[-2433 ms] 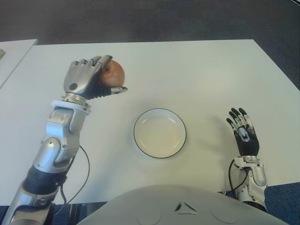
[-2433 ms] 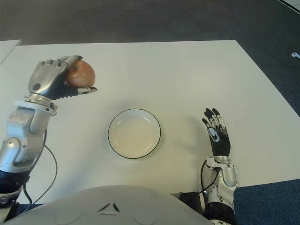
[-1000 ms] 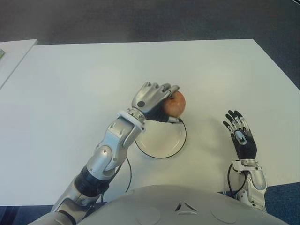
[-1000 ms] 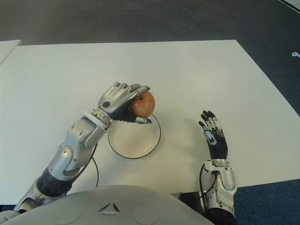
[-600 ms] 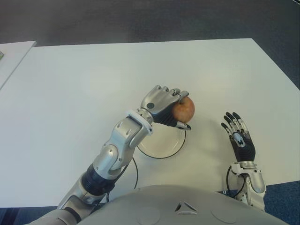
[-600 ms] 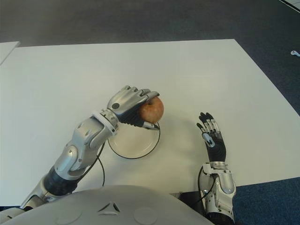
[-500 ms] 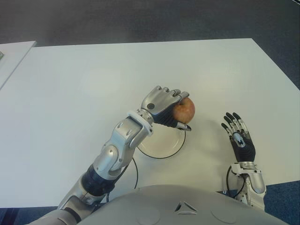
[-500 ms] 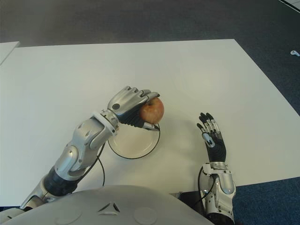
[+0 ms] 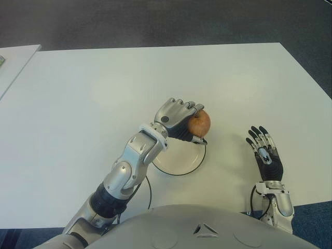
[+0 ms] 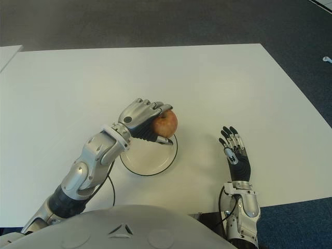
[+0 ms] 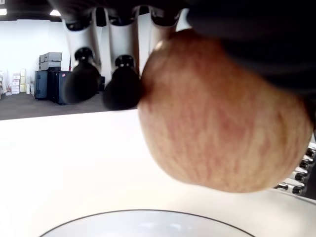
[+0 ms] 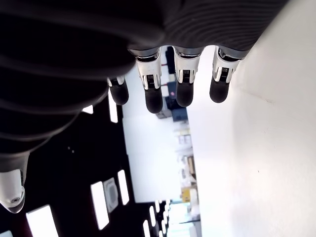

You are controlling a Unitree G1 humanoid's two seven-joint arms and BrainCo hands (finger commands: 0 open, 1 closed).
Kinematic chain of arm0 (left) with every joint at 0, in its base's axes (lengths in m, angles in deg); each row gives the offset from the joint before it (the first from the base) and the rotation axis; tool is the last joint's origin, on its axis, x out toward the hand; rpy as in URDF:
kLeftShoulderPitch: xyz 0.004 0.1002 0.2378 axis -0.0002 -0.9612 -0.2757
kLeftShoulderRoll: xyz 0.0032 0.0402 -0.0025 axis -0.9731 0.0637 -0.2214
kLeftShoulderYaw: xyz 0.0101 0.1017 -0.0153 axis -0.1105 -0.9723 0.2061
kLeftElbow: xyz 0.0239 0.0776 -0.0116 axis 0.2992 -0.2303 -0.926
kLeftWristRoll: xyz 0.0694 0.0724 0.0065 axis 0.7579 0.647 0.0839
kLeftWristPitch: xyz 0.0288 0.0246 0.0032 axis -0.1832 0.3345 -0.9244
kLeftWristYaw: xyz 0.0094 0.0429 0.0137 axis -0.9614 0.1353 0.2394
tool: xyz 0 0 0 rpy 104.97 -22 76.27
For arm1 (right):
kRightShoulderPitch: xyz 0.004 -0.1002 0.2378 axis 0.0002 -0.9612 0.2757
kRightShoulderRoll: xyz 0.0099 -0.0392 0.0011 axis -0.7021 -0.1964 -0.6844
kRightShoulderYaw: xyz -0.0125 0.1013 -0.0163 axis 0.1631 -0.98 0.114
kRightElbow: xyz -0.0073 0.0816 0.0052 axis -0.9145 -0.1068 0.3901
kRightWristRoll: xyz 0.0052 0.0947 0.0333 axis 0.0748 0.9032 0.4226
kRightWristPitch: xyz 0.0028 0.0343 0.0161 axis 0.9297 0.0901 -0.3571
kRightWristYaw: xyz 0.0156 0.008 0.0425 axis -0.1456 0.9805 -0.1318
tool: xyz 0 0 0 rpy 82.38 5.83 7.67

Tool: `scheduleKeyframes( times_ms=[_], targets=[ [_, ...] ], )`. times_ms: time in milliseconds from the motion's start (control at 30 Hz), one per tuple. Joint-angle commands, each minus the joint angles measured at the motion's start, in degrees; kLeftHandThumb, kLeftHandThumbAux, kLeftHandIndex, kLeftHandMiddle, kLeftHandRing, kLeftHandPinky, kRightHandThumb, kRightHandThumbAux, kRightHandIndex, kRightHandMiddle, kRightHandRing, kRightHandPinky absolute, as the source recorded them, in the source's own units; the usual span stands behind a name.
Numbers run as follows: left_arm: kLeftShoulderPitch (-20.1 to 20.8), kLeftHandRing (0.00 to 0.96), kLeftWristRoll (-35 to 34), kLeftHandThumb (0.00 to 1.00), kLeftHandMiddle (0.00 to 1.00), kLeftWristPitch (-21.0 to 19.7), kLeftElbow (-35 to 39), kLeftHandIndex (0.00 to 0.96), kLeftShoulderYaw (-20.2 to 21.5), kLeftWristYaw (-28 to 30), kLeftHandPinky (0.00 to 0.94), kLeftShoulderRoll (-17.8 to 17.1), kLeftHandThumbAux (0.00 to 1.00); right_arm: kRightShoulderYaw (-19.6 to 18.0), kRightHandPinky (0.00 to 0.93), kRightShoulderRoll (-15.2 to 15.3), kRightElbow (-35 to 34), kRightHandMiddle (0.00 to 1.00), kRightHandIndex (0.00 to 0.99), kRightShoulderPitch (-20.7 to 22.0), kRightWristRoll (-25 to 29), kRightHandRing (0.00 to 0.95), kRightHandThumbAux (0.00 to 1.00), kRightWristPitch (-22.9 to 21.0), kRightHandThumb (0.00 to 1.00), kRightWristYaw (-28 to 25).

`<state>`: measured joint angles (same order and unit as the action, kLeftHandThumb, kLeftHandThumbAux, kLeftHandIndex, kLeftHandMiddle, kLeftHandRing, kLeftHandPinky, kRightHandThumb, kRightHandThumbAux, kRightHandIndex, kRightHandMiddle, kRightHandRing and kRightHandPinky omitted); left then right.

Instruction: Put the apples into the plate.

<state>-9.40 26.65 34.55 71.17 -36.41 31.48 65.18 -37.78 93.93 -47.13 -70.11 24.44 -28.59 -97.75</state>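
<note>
left robot hand [image 9: 179, 116]: we grip the apple [image 9: 198, 123] above the plate [image 9: 179, 161]'s far rim | right robot hand [image 9: 265, 155]: fingers spread, holding nothing, right of plate | white surface [image 9: 93, 93]

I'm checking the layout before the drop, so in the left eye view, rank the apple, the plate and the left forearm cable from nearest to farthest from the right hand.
From the right hand, open at the table's right:
1. Apple, held in the left hand above the plate's far right rim.
2. Plate, centre; its near rim is too close to the apple to call.
3. Cable, by the left forearm, farthest.
</note>
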Motion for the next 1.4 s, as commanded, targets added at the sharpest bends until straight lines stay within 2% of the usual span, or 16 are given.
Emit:
scheduleKeyframes(
  times_ms=[33,133,233,400,700,1067,1400],
  targets=[
    [-0.9,0.798,1.7,0.743,0.81,0.1,-0.9,0.445,0.0,-1.6,0.767,-0.7,0.694,1.1,0.0,-1.4,1.7,0.125,0.022,-2.2,-0.8,0.066,0.496,-3.2,0.129,0.6],
    [-1.1,0.799,2.0,0.742,0.81,0.3,-1.0,0.445,0.0,-1.7,0.779,-1.1,0.694,1.1,0.0,-1.5,1.4,0.125,0.023,-2.2,-0.7,0.066,0.499,-3.2,0.13,0.7],
    [-1.1,0.802,2.4,0.743,0.812,1.7,-2.6,0.445,-0.1,-3.0,0.797,-2.9,0.694,1.0,0.0,-1.7,1.4,0.127,0.025,-2.2,-0.7,0.068,0.502,-3.0,0.133,0.9],
    [-2.7,0.822,2.6,0.744,0.82,4.4,-9.5,0.445,-0.9,-10.9,0.821,-5.5,0.692,0.9,0.0,-2.0,1.4,0.133,0.024,-2.2,-0.5,0.079,0.502,-2.5,0.144,0.7],
    [-6.6,0.833,2.7,0.748,0.818,3.2,-11.7,0.446,-1.6,-20.0,0.834,-4.5,0.69,0.8,0.0,-1.7,1.1,0.12,0.014,-2.0,-0.8,0.069,0.509,-3.0,0.14,0.6],
    [-9.9,0.838,2.1,0.749,0.811,3.2,-15.8,0.447,-2.3,-29.4,0.832,-5.1,0.688,0.7,0.0,-1.9,1.5,0.119,0.012,-1.6,-0.7,0.067,0.518,-2.9,0.139,0.7],
    [-11.1,0.837,2.2,0.75,0.814,2.3,-16.9,0.447,-2.7,-30.1,0.824,-5.5,0.687,0.6,0.0,-1.8,1.7,0.12,0.014,-1.2,-1.3,0.069,0.496,-2.4,0.124,0.9]
  ],
)
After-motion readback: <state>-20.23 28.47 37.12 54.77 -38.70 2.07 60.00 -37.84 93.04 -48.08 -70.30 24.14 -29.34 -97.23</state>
